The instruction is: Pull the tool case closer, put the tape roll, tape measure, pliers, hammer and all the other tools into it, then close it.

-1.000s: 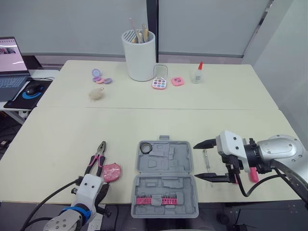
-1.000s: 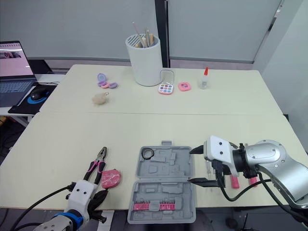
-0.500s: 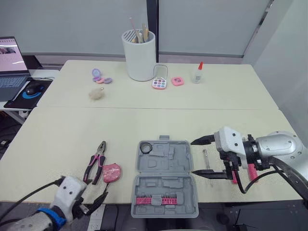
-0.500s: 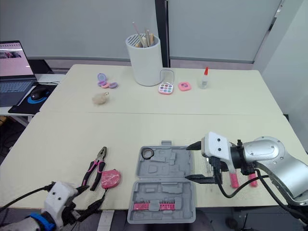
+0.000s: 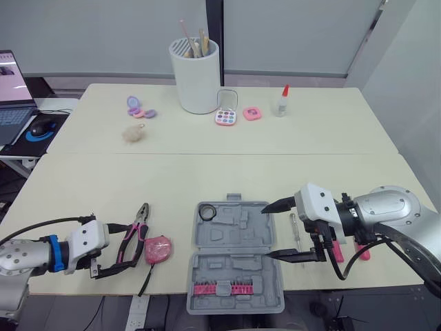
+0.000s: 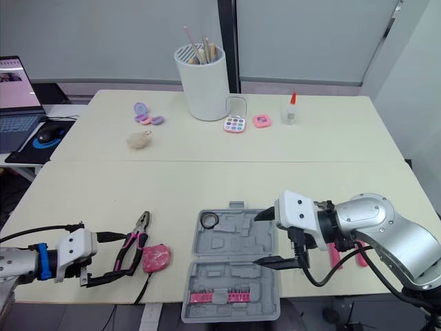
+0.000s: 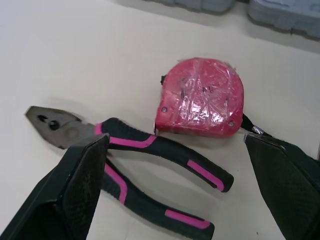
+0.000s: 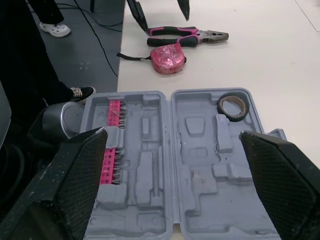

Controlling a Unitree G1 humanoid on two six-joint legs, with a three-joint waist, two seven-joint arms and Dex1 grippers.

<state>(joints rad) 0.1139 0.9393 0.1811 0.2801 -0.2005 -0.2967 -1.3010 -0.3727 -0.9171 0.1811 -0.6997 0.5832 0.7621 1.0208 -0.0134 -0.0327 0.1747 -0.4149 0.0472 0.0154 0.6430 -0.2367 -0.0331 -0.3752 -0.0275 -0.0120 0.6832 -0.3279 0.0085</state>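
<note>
The left gripper (image 5: 124,247) has swung up from the table's near edge and now hovers low over the table, fingers spread and empty, framing the pliers (image 5: 140,224) handles and the tape measure (image 5: 157,248). One of those two looks like the next pick. The tool case (image 5: 241,270) lies open at the near edge, with the tape roll (image 5: 209,213) already in its far left corner. The right gripper (image 5: 265,233), also spread and empty, has edged over the case's right side.
</note>
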